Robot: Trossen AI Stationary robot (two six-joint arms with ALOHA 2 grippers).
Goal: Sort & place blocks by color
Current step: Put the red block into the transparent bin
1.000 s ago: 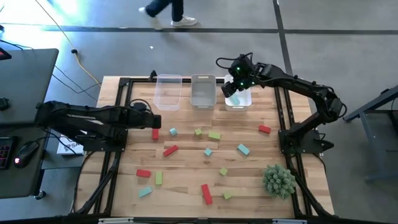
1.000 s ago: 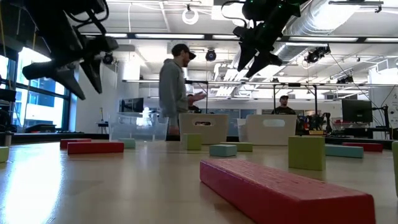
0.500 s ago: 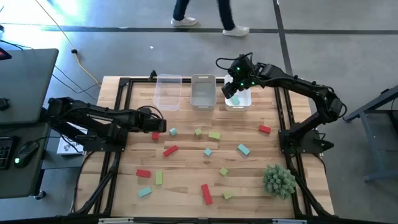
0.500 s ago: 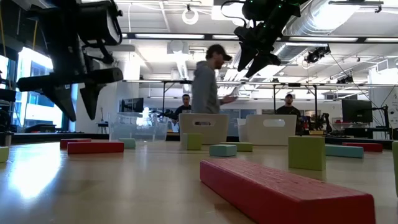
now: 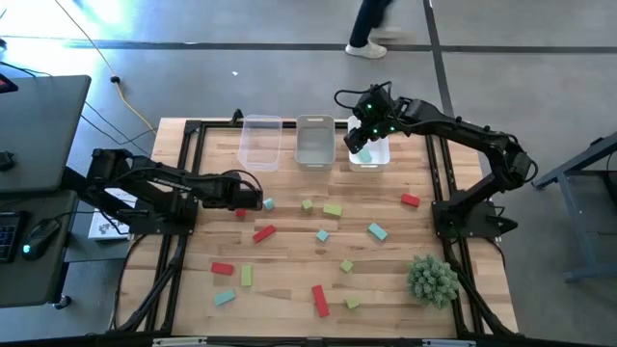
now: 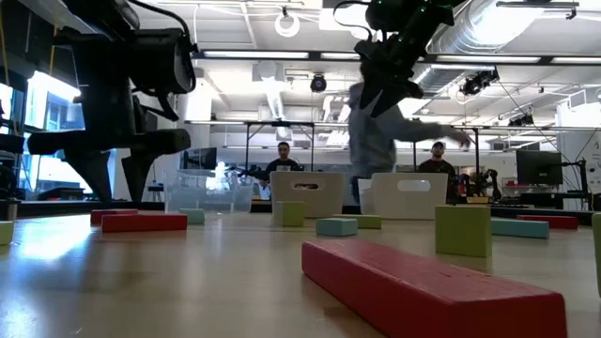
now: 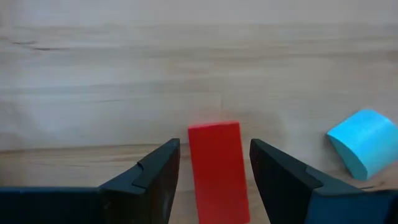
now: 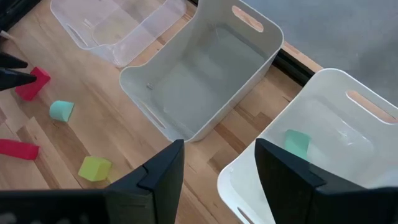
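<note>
My left gripper (image 7: 214, 144) is open and low over the table, its fingers standing on either side of a small red block (image 7: 214, 171) with a gap on each side. A teal block (image 7: 364, 149) lies just beside it. In the high view this gripper (image 5: 253, 198) is left of centre. My right gripper (image 8: 214, 168) is open and hovers (image 5: 364, 135) above the right-hand white bin (image 5: 381, 159), which holds one teal block (image 8: 297, 144). Several red, yellow-green and teal blocks lie flat across the table, such as a red bar (image 5: 264, 232).
Three bins stand in a row at the far edge: a clear one (image 5: 260, 142), a middle one (image 5: 314, 140) and the right one. A spiky green plant (image 5: 431, 280) stands near the right near corner. A person walks past beyond the far edge.
My left gripper has come down, so its open fingers now straddle the red block. My right arm has kept still. A person has walked from left to right beyond the far edge.
</note>
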